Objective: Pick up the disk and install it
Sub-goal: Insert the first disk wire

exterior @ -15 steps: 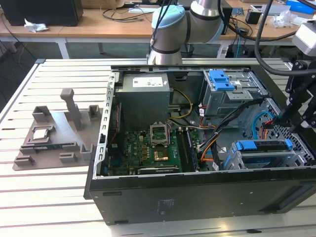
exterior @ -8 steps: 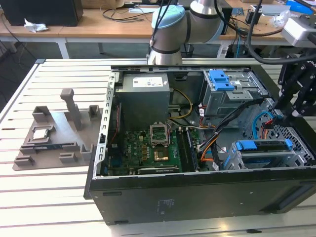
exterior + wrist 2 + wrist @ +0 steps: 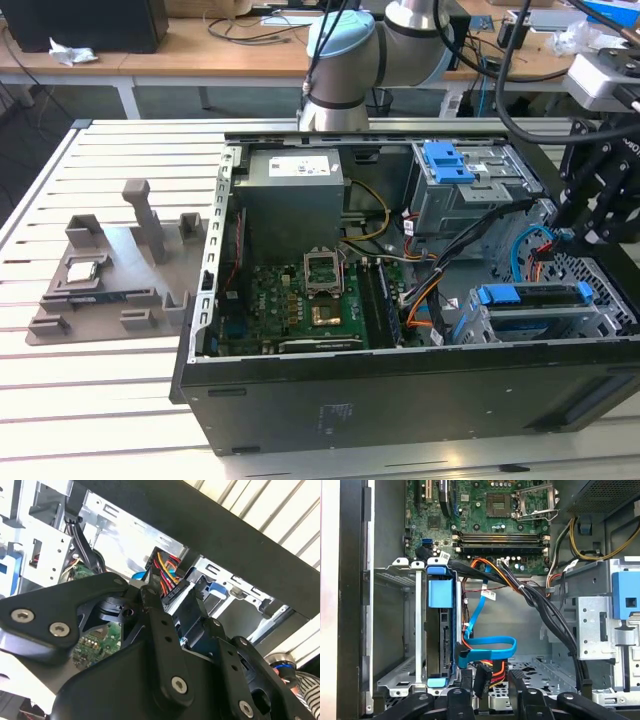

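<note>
While the gripper [image 3: 590,215] hangs over the computer case [image 3: 400,400] at the exterior view's right, we see the disk [image 3: 535,296] seated edgewise in the drive cage [image 3: 480,325]. We cannot tell how far the gripper's fingers are parted, nor whether they hold anything.

A white counter [image 3: 110,400] of long parallel metal slats carries the things in the exterior view. An open black desktop computer case [image 3: 400,400] lies on its side on it, filling the middle and the exterior view's right. Toward the exterior view's left, just beside the case, a flat grey plastic fixture tray [image 3: 110,270] with raised blocks and one upright post rests directly on the slats. A small square silver chip [image 3: 82,268] sits in the tray.
</note>
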`<state>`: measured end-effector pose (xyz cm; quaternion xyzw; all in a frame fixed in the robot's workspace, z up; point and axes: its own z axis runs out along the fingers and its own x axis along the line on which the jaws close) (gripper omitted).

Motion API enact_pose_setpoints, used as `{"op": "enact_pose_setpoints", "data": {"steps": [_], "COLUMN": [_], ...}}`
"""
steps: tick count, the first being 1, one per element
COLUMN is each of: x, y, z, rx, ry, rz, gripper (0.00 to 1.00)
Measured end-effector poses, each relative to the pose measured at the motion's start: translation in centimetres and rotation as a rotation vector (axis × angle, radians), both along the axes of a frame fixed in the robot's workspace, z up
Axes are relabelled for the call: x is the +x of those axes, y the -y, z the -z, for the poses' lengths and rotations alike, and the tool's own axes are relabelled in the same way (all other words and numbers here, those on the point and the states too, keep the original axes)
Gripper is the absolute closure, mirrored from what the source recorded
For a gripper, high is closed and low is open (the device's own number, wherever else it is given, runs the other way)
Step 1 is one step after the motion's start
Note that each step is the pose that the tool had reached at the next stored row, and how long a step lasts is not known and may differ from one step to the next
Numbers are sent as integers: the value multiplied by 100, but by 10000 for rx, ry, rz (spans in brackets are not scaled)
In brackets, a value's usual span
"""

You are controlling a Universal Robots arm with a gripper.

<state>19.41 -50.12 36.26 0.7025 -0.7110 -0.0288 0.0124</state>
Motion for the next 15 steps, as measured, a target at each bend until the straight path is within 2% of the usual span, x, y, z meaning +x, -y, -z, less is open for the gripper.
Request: {"op": "enact_pose_setpoints", "data": {"steps": [6, 7, 8, 10, 11, 12, 15], "x": [2, 2, 2, 2, 2, 2, 2], "y": [1, 1, 0, 1, 1, 1, 1], "z": [3, 3, 3, 3, 3, 3, 3], "rx": [-7, -7, -7, -8, -9, -9, -11], "ry": [0, 0, 0, 0, 0, 0, 0], "rz": [-1, -1, -1, -1, -1, -1, 0], "gripper": [60, 66, 66, 78, 78, 84, 84]}}
